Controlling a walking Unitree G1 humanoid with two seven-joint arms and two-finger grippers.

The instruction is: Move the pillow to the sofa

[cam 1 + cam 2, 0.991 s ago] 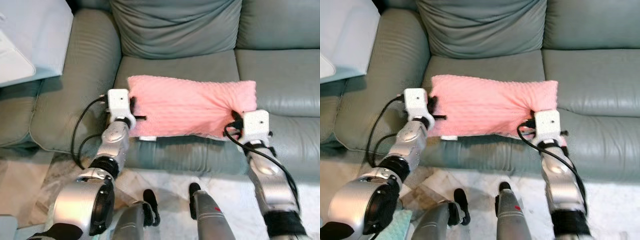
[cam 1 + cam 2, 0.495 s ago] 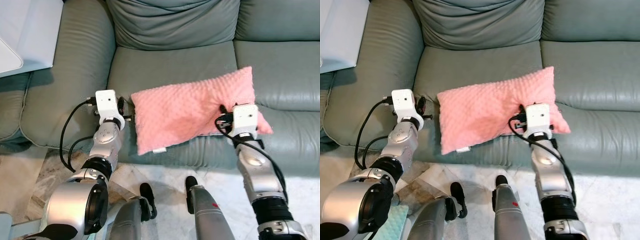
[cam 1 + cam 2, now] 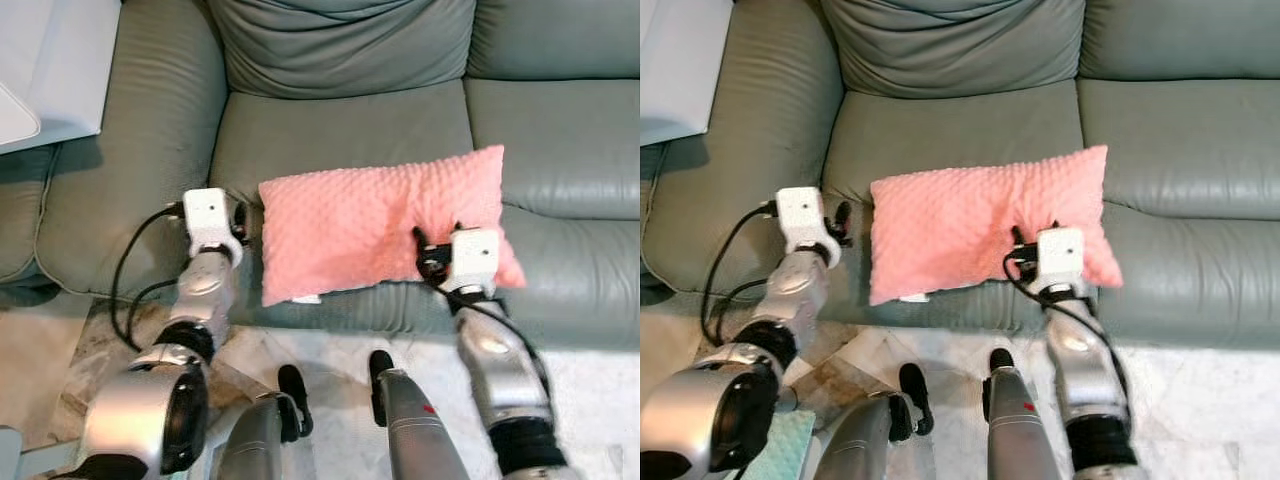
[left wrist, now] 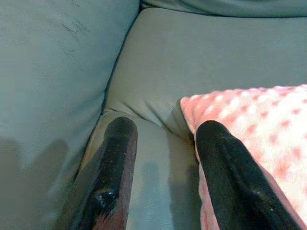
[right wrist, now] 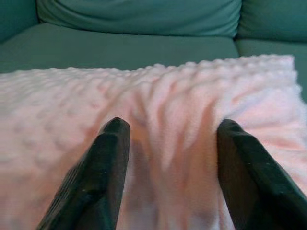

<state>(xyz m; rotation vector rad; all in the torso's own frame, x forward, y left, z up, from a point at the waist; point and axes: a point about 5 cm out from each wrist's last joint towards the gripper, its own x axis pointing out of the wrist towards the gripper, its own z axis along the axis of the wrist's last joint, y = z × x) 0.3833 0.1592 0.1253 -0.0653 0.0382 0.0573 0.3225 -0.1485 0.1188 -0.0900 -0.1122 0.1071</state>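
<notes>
A pink dimpled pillow point(image 3: 370, 225) lies on the grey-green sofa's seat cushion point(image 3: 340, 130), near its front edge. My left gripper point(image 3: 240, 215) stands open just beside the pillow's left end. In the left wrist view its fingers point(image 4: 117, 143) frame bare sofa, with the pillow's corner point(image 4: 249, 120) touching the inner one. My right gripper point(image 3: 438, 235) rests at the pillow's right front part. Its fingers point(image 5: 112, 143) are spread wide in the right wrist view, and creased pink fabric point(image 5: 168, 110) bulges between them.
A loose grey back cushion point(image 3: 340, 45) leans behind the seat. The sofa's armrest point(image 3: 150, 130) rises on the left, with a white flat object point(image 3: 50, 60) beyond it. Marble floor point(image 3: 330, 350) and my own legs point(image 3: 410, 430) lie below the sofa's front edge.
The pillow has dropped onto the seat and settled level. My left gripper came off its left end, and my right gripper has opened and drawn back a little.
</notes>
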